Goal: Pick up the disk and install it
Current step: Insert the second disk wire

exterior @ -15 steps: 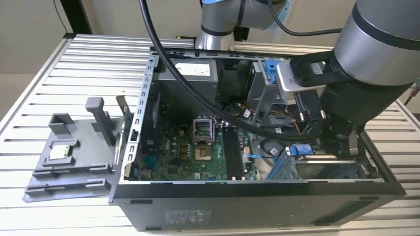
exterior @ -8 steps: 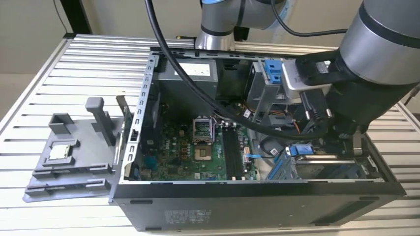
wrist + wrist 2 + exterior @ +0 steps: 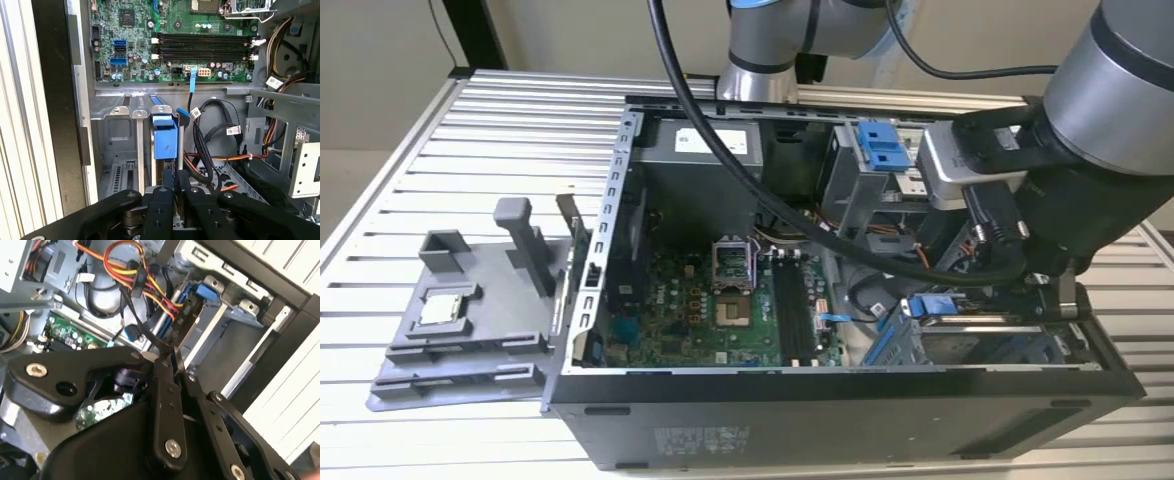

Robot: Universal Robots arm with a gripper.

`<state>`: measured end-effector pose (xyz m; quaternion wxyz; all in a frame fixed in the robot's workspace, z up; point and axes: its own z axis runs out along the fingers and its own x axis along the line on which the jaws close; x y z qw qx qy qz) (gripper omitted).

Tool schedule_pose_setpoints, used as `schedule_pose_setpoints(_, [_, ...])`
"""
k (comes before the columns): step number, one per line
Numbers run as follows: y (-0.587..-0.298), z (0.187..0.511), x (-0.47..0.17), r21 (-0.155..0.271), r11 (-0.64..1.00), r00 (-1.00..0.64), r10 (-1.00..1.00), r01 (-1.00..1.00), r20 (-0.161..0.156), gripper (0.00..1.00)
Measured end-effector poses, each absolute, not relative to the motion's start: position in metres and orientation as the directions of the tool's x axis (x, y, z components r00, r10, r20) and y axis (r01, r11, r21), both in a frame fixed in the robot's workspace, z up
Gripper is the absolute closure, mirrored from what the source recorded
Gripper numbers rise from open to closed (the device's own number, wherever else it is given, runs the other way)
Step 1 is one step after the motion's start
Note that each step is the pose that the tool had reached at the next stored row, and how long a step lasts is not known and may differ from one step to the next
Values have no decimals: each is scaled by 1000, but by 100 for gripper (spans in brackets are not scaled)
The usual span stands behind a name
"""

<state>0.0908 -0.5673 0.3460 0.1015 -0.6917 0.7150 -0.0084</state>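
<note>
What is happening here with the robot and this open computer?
The robot arm has its gripper down inside the open computer case, at the drive bay in the corner on the exterior view's right. The disk, with its blue frame, stands on edge in a slot of the bay, just in front of the gripper. The gripper looks closed. The green motherboard lies beside the bay.

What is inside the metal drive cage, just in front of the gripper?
In the first wrist view, the disk stands on edge in a slot of the drive cage, blue frame showing. The gripper covers its lower part; black cables lie beside it.
</note>
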Motion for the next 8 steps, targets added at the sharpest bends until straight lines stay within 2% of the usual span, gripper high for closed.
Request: schedule_pose_setpoints(8, [-567,345,91,-152,43,-22,-991,-987,-134,100])
